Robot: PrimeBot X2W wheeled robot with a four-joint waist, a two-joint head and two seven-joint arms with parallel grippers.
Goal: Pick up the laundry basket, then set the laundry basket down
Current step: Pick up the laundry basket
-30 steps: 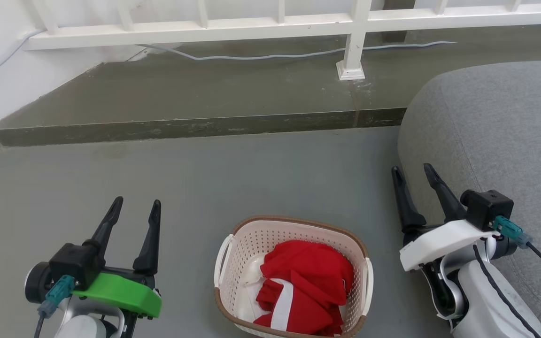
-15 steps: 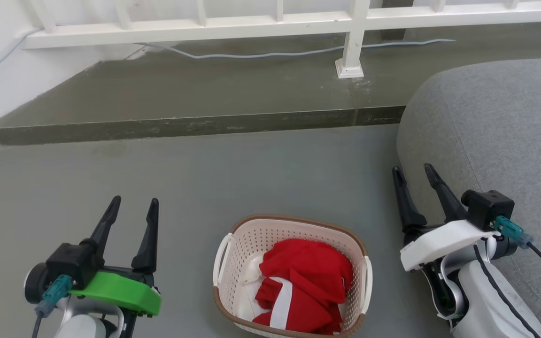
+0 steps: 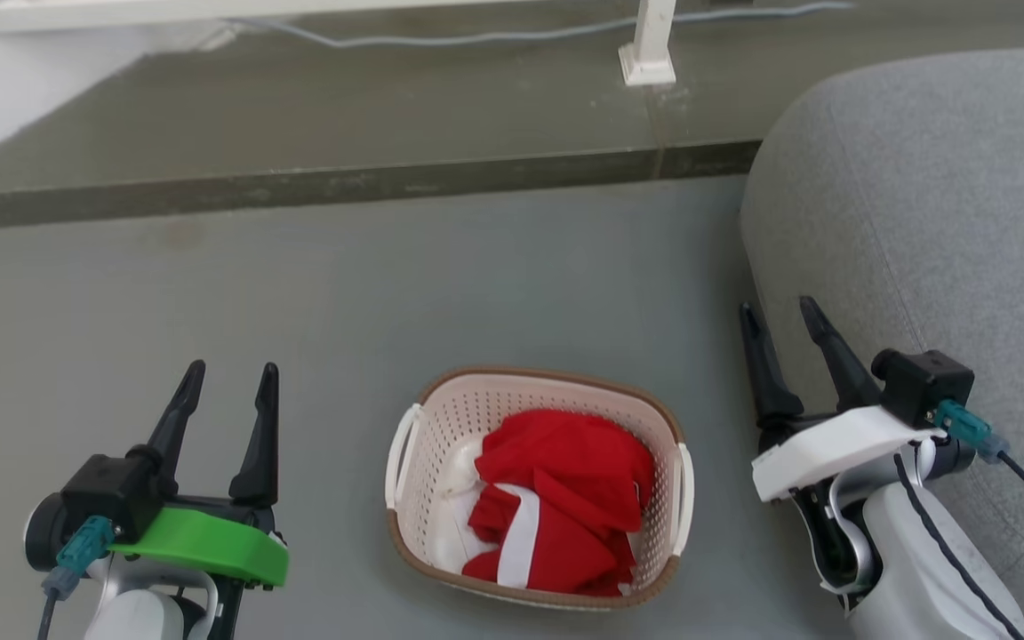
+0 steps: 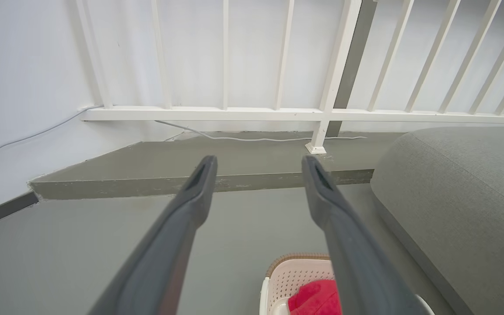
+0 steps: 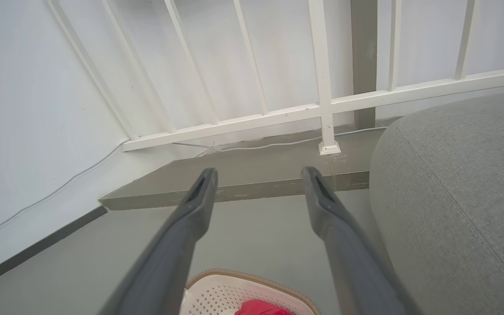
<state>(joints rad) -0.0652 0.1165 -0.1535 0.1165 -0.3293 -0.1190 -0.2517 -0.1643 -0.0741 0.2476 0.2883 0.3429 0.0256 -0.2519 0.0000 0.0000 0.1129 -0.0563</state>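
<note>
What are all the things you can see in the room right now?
laundry basket: one, cream-white with a brown rim, on the floor between the grippers.
red cloth: one bundle, red with white stripes, inside the basket.
floor: one, grey-green, under the basket.
step: one, grey-green, raised, beyond the basket.
railing: one, white, standing on the step.
cable: one, pale, lying along the step.
cushion: one, grey, right of the basket.
left gripper: one, dark fingers, green cover, open, left of the basket.
right gripper: one, dark fingers, white cover, open, beside the cushion.
</note>
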